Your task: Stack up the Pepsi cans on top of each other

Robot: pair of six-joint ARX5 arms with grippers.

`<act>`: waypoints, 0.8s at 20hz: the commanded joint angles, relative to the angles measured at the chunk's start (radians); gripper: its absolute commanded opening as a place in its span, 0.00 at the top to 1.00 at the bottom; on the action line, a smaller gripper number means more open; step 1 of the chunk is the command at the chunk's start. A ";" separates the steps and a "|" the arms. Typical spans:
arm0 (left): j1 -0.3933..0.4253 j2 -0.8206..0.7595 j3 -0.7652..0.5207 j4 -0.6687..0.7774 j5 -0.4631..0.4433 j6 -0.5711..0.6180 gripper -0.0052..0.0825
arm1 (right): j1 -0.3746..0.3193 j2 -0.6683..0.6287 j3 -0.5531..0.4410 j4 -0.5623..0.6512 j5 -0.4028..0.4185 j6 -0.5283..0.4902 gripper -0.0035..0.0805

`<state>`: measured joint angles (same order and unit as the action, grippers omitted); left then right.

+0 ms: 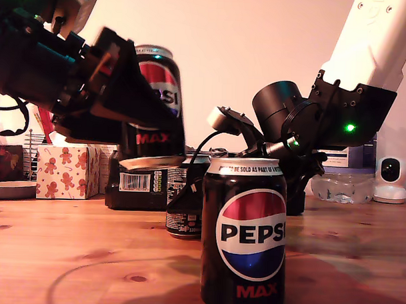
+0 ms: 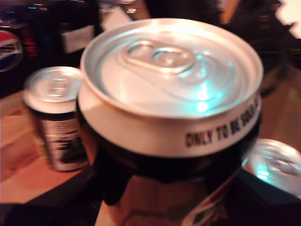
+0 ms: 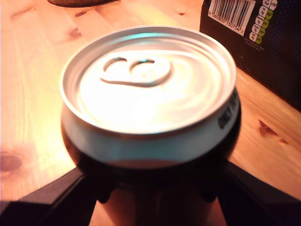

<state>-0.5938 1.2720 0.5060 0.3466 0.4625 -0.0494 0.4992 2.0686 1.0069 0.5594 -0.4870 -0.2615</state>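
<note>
A black Pepsi Max can (image 1: 160, 80) hangs tilted above the table at the exterior view's left, with my first gripper (image 1: 153, 133) shut on it. Its silver top (image 2: 169, 84) fills the first wrist view, with the dark fingers (image 2: 56, 202) low beside it. A second Pepsi can (image 1: 183, 208) stands on the wood behind the front one. My second gripper (image 3: 157, 188) is shut around that can (image 3: 148, 89), and its arm (image 1: 304, 122) reaches in from the exterior view's right. A third Pepsi can (image 1: 243, 233) stands free and upright at the front.
A shrink-wrapped black multipack (image 1: 138, 183) stands just behind the cans, its barcode showing (image 3: 235, 12). A gingerbread-print box (image 1: 67, 170) is at the exterior view's left. A clear bottle (image 1: 342, 187) and a small white camera (image 1: 391, 178) are at its right. The wooden table (image 1: 73, 254) carries everything.
</note>
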 commanded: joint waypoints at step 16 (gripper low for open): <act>-0.064 -0.057 -0.003 0.024 0.012 0.000 0.53 | -0.094 -0.129 0.016 -0.082 -0.001 0.082 0.70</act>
<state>-0.6548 1.2442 0.5056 0.3363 0.4690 -0.0494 0.4072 2.0148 1.0077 0.4599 -0.4812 -0.1619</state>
